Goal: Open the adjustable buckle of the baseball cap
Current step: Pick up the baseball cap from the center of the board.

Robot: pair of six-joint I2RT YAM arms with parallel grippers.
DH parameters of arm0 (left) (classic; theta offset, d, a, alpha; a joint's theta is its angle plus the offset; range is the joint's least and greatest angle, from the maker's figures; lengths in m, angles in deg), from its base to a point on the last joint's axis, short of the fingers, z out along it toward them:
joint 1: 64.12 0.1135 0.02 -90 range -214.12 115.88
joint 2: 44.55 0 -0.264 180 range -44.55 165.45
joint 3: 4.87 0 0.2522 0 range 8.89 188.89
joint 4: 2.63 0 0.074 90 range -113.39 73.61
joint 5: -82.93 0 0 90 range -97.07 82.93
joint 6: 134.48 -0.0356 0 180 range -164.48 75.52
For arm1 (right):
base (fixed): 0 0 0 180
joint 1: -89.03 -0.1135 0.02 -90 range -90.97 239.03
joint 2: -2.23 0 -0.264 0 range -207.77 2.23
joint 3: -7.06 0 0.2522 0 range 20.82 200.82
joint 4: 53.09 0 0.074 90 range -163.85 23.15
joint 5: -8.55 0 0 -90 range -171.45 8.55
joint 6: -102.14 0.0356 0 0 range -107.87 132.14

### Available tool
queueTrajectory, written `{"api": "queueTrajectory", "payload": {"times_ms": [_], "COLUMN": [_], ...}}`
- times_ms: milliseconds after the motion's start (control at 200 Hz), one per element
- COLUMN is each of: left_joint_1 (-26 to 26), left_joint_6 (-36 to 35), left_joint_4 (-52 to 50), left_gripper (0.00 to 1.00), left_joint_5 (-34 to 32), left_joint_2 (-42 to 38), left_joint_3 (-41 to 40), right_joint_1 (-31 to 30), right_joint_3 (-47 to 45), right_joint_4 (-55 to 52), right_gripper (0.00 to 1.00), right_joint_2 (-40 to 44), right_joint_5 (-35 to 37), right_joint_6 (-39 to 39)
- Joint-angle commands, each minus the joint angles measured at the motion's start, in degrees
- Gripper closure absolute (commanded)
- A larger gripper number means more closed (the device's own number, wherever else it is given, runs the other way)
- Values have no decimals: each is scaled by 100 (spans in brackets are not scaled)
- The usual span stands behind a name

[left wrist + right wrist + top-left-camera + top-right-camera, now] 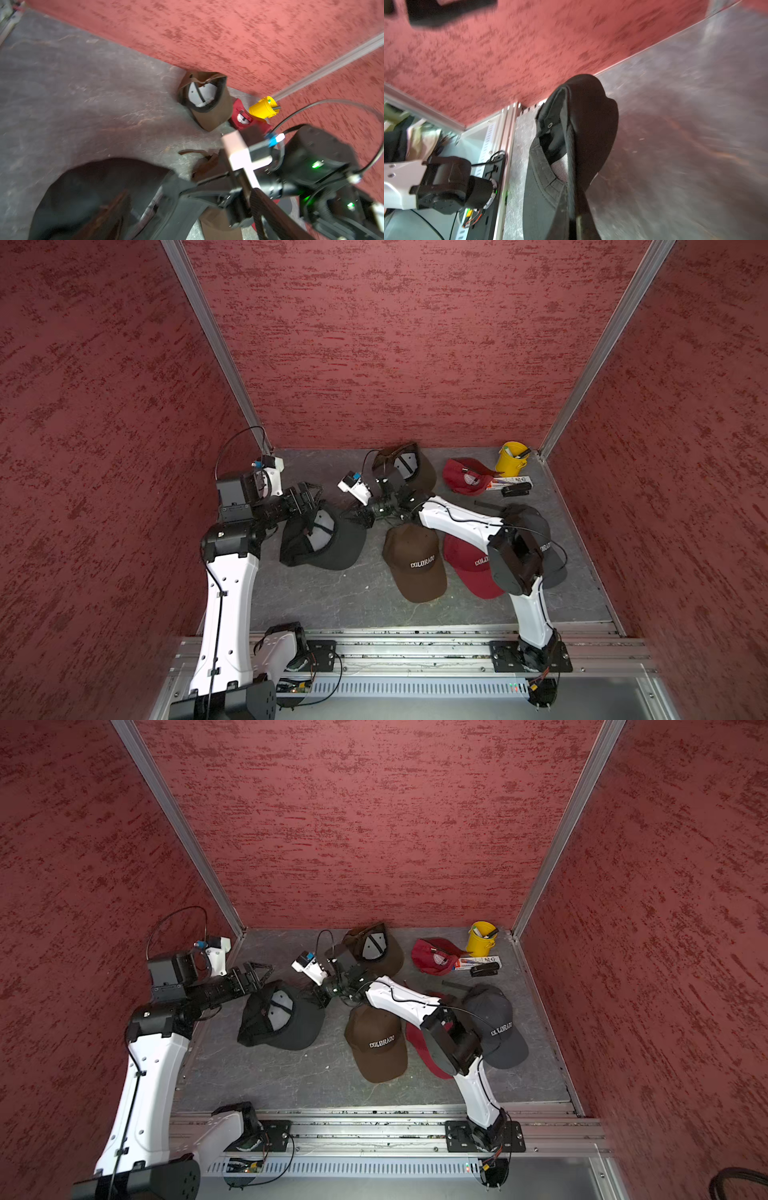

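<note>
The dark grey baseball cap (328, 545) (291, 1027) lies upside down at the left of the grey table, its white lining showing. A black strap (309, 526) crosses its back opening; the buckle is too blurred to pick out. My left gripper (309, 497) (257, 974) hovers open over the cap's back edge, both fingers showing in the left wrist view. My right gripper (360, 519) (576, 220) is shut on the cap's rim (569, 166) near the brim, on the side facing the table's middle.
A brown cap (405, 466) lies upside down at the back, with a red cap (463, 477) and a yellow bucket (512, 458) beside it. Brown (415, 562), red (469, 568) and dark grey (546, 549) COLORADO caps lie around the right arm. Red walls enclose three sides.
</note>
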Motion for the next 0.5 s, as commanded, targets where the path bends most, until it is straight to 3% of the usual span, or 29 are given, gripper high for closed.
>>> {"api": "queueTrajectory", "payload": {"times_ms": [0,496], "left_joint_1": [-346,-1511], "left_joint_6": [-367,-1498], "left_joint_4": [175,836], "left_gripper": [10,27], "left_joint_5": [-165,-187], "left_joint_2": [-76,37], "left_joint_3": [264,-45], "right_joint_1": [225,1679], "right_joint_3": [-328,-2173], "right_joint_4": [-215,-564], "right_gripper": [100,100], "right_joint_2": [517,3052], "right_joint_5": [569,1060], "right_joint_6": [115,275]}}
